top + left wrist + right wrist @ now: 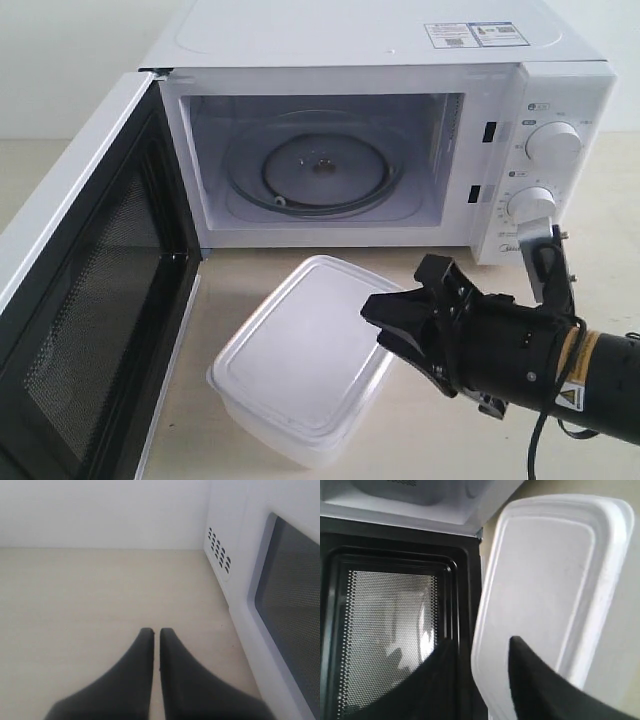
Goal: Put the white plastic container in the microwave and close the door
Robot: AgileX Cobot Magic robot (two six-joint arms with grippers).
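**Container (300,365) on the tabletop (250,268), in front of the open microwave (380,40)**

The container stands lidded and flat on the tabletop, just in front of the cavity opening and set at a slant to it. Its far corner lies near the microwave's lower front edge but apart from it. The door (90,300) is swung wide on the left, with its black inner face and mesh window turned toward the container. A strip of bare tabletop separates the door's lower edge from the container's left side. The cavity mouth is wider than the container, and the glass turntable (322,172) shows inside.

The right arm enters low from the right, lying nearly level, with its claw (385,318) pointing left at the container's right side. The claw is spread. In the right wrist view the container's rim appears in the gap between the fingers, one finger lying over the lid and the other beyond the rim. Whether either finger touches the plastic cannot be told.

The left claw (156,630) is pressed together with only a thin slit between its fingers and holds nothing. It hangs over bare tabletop beside the outer face of the door.
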